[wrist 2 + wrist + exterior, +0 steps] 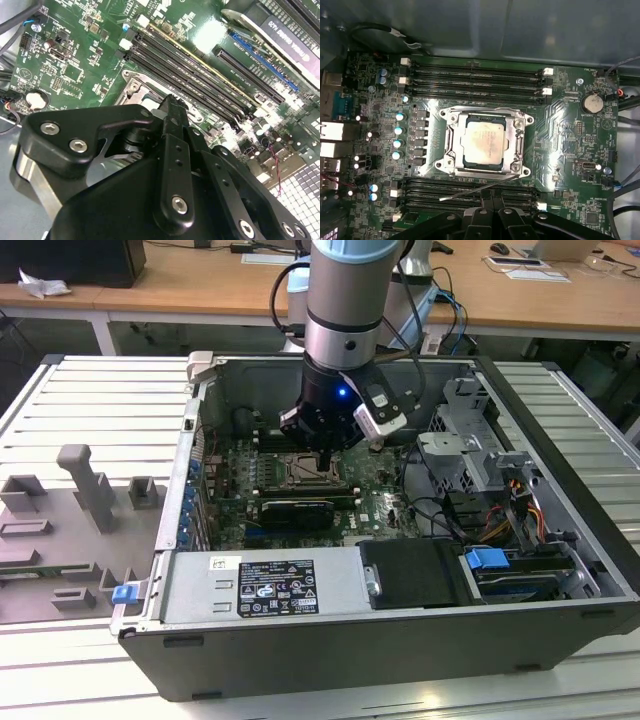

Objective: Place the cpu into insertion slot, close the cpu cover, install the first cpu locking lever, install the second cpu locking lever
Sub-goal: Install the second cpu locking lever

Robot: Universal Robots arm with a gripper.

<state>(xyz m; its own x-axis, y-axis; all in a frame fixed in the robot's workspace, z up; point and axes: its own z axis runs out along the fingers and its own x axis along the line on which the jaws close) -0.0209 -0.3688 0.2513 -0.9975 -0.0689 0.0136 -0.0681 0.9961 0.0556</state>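
The cpu (486,140) lies flat in the insertion slot (461,159), its pale metal face showing through the cut-out of the cpu cover (520,131), which is down over the socket in the first wrist view. A thin locking lever (476,190) juts out loose, slanting over the black memory slots (470,80) beside the socket. The gripper (326,456) hangs just above the socket inside the open computer case (400,640); it is closed.
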